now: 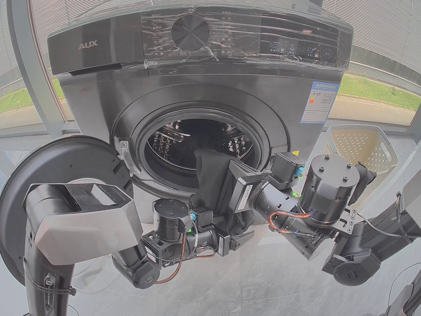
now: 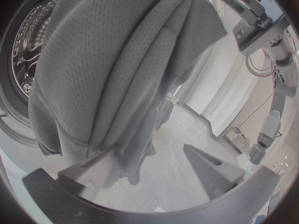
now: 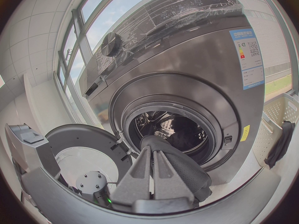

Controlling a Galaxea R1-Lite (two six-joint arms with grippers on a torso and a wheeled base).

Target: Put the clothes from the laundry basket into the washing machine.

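So the biggest thing here is the dark grey front-loading washing machine (image 1: 210, 84). Its round door (image 1: 66, 167) is swung wide open to the robot's left, and you can see the shiny steel drum (image 1: 175, 141) inside. Off to the robot's right, on the floor beside the machine, sits the beige perforated plastic laundry basket (image 1: 359, 148), with a dark piece of cloth (image 3: 280, 143) draped over its rim.

The main item is a dark grey knit garment (image 1: 210, 172). It's right at the mouth of the drum, top end poking into the opening and the rest hanging down in front of the lower rim.

The right claw (image 3: 151, 151) is pinched tight on that garment. The left claw (image 2: 146, 151) sits lower, just under the hanging fabric, with its fingers spread wide and gripping nothing.
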